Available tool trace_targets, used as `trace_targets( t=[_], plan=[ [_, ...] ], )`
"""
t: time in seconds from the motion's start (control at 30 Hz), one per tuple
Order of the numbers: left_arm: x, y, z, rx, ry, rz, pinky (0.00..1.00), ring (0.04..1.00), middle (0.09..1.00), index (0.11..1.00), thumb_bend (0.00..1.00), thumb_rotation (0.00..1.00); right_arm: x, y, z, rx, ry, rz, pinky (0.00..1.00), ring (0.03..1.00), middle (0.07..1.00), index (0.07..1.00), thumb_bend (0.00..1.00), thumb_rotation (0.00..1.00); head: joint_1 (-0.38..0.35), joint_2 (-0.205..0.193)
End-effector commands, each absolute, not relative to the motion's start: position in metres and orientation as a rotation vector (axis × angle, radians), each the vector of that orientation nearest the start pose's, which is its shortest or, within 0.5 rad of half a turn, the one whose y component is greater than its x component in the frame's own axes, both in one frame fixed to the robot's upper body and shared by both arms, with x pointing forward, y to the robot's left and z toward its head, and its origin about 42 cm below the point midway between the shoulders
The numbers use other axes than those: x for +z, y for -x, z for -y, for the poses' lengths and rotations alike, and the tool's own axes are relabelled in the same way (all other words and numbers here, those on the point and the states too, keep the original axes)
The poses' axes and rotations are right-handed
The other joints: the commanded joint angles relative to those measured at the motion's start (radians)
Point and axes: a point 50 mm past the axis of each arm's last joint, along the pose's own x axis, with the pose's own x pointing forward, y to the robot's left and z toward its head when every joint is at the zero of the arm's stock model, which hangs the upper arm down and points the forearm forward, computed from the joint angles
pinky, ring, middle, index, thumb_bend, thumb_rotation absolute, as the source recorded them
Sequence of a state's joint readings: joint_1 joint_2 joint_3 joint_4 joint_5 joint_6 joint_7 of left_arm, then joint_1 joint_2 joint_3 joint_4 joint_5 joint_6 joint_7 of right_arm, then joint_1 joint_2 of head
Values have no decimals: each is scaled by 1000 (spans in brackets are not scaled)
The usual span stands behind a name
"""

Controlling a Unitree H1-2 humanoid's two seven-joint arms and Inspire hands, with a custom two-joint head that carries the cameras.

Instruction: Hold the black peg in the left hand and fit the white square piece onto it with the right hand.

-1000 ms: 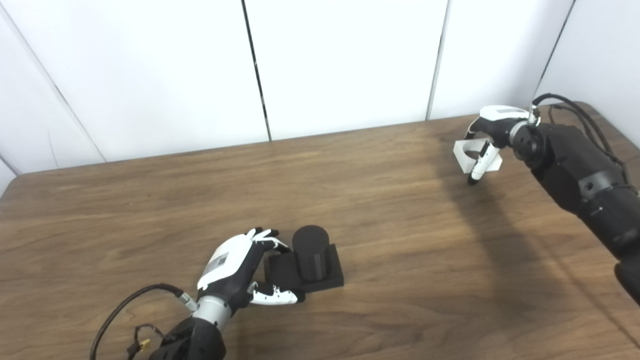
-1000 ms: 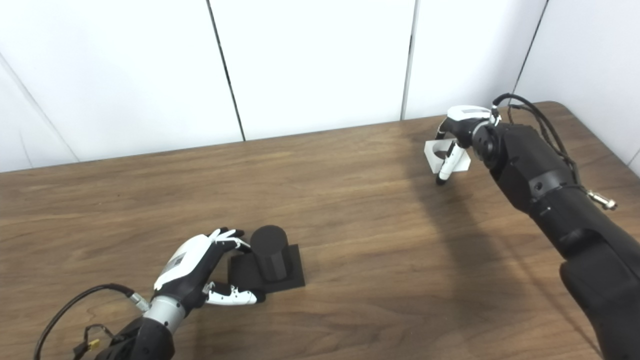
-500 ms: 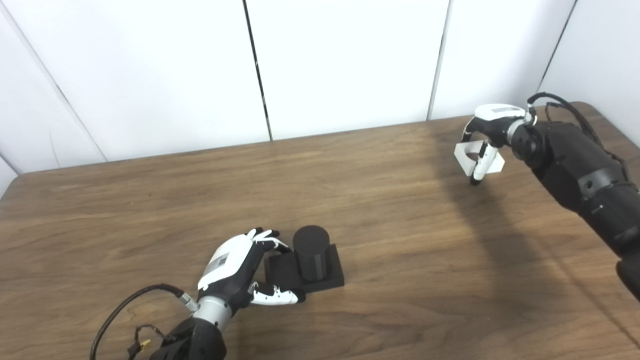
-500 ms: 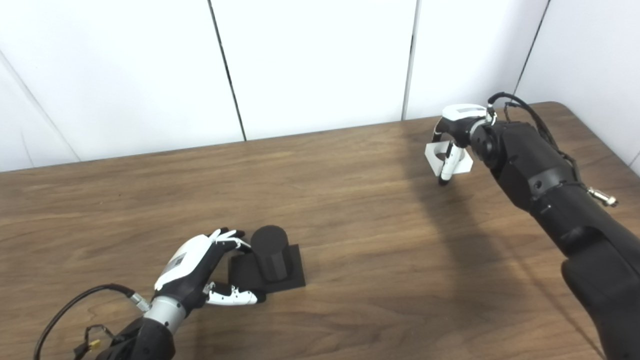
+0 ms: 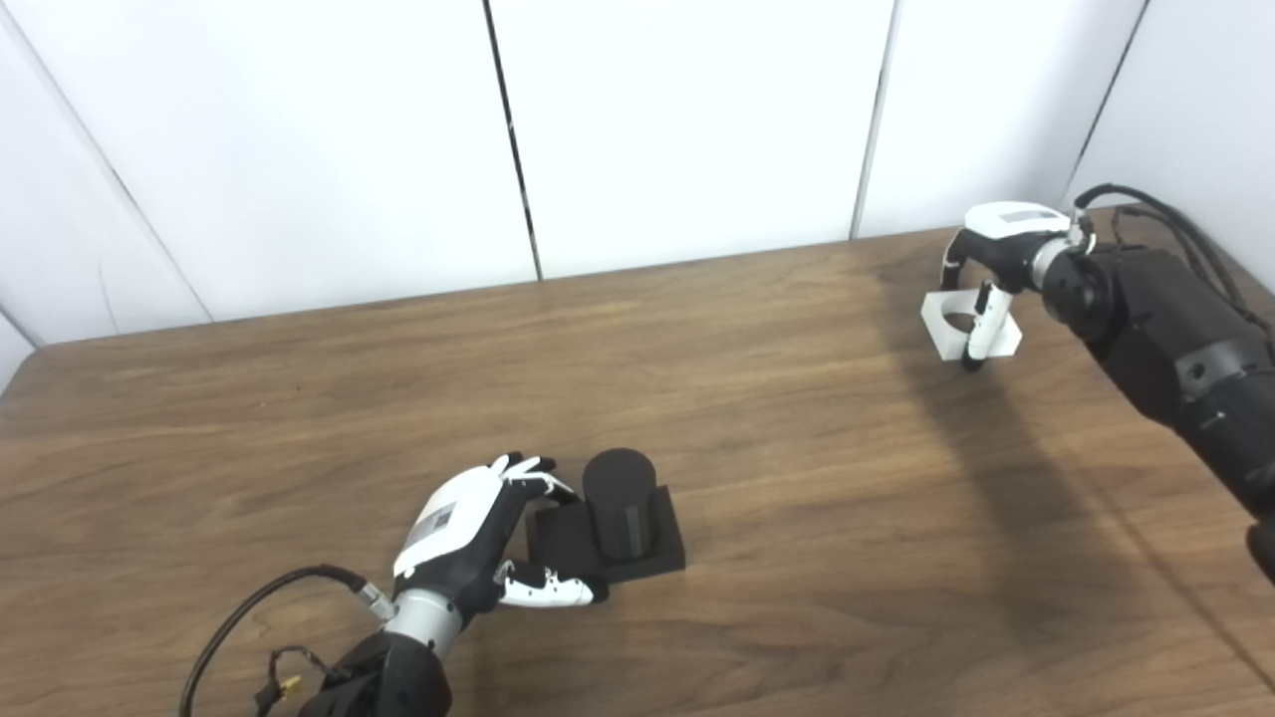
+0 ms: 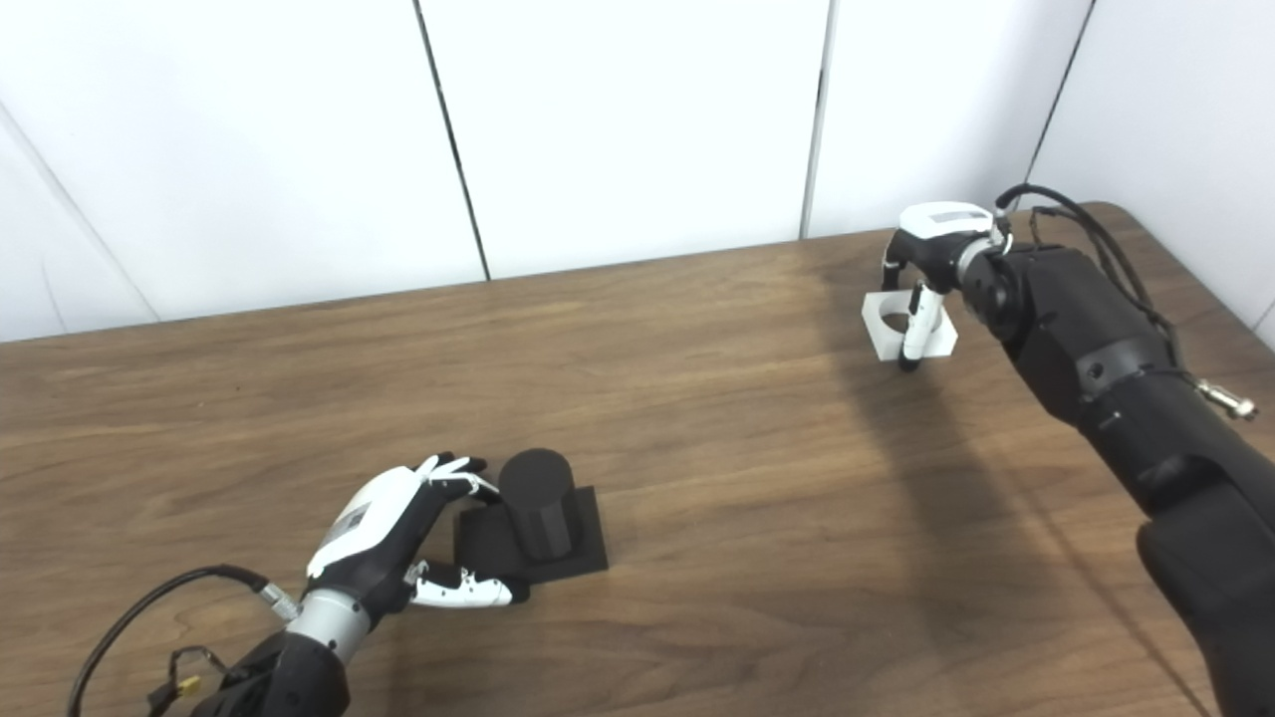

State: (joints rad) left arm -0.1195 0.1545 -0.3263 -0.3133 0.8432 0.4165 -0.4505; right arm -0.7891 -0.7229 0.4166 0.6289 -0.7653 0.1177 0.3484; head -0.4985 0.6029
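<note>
The black peg [image 5: 619,501] stands upright on its flat square base, on the wooden table [image 5: 757,468] toward the near edge; it is a short round post, dark all over. The left hand [image 5: 468,533] lies just left of the peg, at the base's left edge; its fingers [image 5: 528,470] reach past the far left corner of the base and its thumb [image 5: 550,593] lies along the near left corner, so the fingers are clamped on the base rather than on the post itself; the base looks flat on the table. A black cable [image 5: 249,617] loops from the left wrist, nearer the viewer than the peg.

The white square piece [image 6: 906,324] is well apart from the peg, far to its right and further back, close to the table's far right corner; it is a flat white block with a round hole through it, tilted a little. The right hand [image 6: 931,264] comes over it from the right; its fingers are closed on the piece, one white finger [image 6: 914,329] crossing its front face, the others curled behind; whether the piece touches the table I cannot tell. White wall panels [image 5: 687,119] stand behind the table, beyond the peg.
</note>
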Motion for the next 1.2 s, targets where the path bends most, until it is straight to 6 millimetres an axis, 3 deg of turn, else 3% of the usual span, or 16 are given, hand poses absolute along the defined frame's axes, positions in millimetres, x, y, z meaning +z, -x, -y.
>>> trace_targets(
  t=[0.0, 0.47, 0.6, 0.87, 1.17],
  plan=[
    [145, -283, -178, -424, -999, -215, 1000, 1000, 922, 485, 518, 58, 295, -497, 415, 94, 1620, -223, 999, 933, 815, 486, 524, 133, 0, 2],
    [146, -282, -174, -427, -998, -216, 1000, 1000, 922, 485, 518, 58, 296, -495, 415, 98, 1619, -231, 1000, 939, 815, 486, 524, 135, 11, 5],
    [147, -281, -172, -430, -1003, -216, 1000, 1000, 923, 485, 518, 58, 309, -485, 406, 94, 1582, -211, 1000, 954, 820, 487, 524, 135, 27, 12],
    [149, -280, -168, -429, -1009, -198, 1000, 1000, 910, 485, 518, 58, 353, -444, 351, 224, 1564, -63, 1000, 959, 810, 486, 524, 138, 53, 28],
    [144, -281, -163, -423, -1028, -195, 1000, 1000, 908, 485, 519, 58, 375, -394, 285, 403, 1621, 111, 1000, 942, 810, 487, 523, 134, 88, 10]
  ],
)
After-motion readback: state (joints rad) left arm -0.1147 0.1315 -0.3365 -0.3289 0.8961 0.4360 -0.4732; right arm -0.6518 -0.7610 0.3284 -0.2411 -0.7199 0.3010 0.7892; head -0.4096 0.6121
